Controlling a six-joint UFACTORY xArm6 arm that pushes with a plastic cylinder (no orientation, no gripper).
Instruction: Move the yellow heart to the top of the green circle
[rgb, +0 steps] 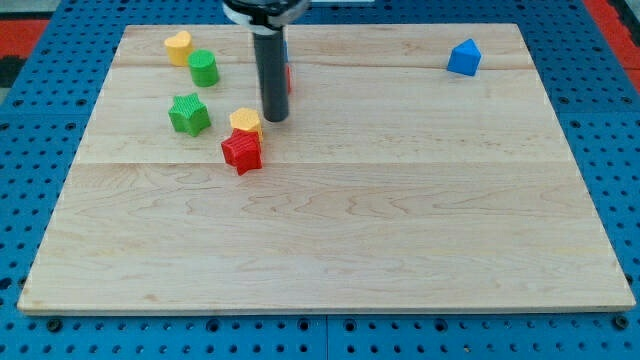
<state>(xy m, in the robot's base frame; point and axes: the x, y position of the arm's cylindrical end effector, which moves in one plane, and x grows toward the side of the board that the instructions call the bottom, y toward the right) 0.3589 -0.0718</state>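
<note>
- Camera view, starting at the view's left: the yellow heart (178, 46) sits near the top left corner of the counter (330, 240), touching or nearly touching the green circle (204, 68), which lies just to its lower right.
- Below them is the green star (189, 113), apart from both.
- Further right, a yellow block (245, 121) of unclear shape rests against the red star (242, 150).
- My tip (274, 118) stands just right of that yellow block, well away from the heart. There is no claw on this rod, so nothing spreads or pinches.
- Far right, a blue block (464, 57) sits alone.
- Doing it well, in my judgement: the heart is up and left of the circle, so it needs only a short nudge toward the view's right. I should circle round behind the heart's left side, keep clear of the circle, and push gently so the circle does not shift.
- Hard to see: a red block (288, 76) is mostly hidden behind the rod, and the arm's upper part is cut off by the frame's top.
</note>
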